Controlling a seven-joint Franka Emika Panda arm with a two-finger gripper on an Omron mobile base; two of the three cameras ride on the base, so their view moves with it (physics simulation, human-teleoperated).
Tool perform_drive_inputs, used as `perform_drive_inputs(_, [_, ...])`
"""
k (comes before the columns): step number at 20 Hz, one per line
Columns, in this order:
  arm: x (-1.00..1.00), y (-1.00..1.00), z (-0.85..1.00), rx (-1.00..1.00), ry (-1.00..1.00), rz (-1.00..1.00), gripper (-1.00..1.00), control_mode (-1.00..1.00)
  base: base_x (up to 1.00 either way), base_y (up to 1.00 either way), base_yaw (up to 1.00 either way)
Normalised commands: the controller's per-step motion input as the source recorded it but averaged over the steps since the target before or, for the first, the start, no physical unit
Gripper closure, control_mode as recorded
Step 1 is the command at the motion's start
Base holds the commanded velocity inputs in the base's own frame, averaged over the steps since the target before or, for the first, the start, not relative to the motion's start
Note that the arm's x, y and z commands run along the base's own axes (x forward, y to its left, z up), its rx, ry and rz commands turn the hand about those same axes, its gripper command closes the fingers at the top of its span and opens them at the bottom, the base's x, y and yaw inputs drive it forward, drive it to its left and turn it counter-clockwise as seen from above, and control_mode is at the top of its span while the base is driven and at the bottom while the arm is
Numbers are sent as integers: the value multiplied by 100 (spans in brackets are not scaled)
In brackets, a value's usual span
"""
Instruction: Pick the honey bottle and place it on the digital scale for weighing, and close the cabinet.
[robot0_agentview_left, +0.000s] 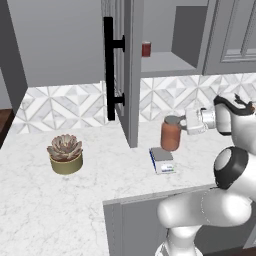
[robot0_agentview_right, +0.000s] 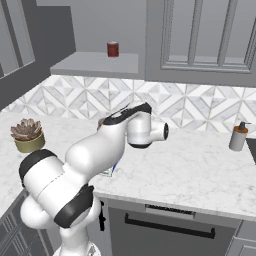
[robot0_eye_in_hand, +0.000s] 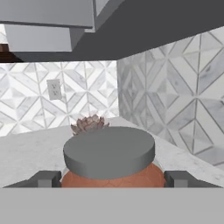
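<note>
Just above the digital scale (robot0_agentview_left: 162, 160), the honey bottle (robot0_agentview_left: 170, 134) stands between the gripper's (robot0_eye_in_hand: 112, 178) wide-spread fingertips (robot0_eye_in_hand: 48, 179), one on each side of it. Left of the scale, the cabinet (robot0_agentview_left: 131, 70) door hangs open, its small red jar (robot0_agentview_left: 146, 49) on the shelf. Farther left sits a succulent (robot0_agentview_left: 65, 153).

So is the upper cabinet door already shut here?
No. The cabinet door stands swung open, showing the shelf with the small red jar.
</note>
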Motion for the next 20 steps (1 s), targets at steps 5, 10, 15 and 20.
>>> perform_drive_inputs(5, [0,0,-37,0,0,2,100,-100,0,0,0])
perform_drive_inputs(10, [3,0,-22,0,0,1,100,-100,0,0,0])
perform_drive_inputs(15, [10,0,-2,0,0,0,100,-100,0,0,0])
perform_drive_inputs(20, [21,3,-1,0,0,0,100,-100,0,0,0])
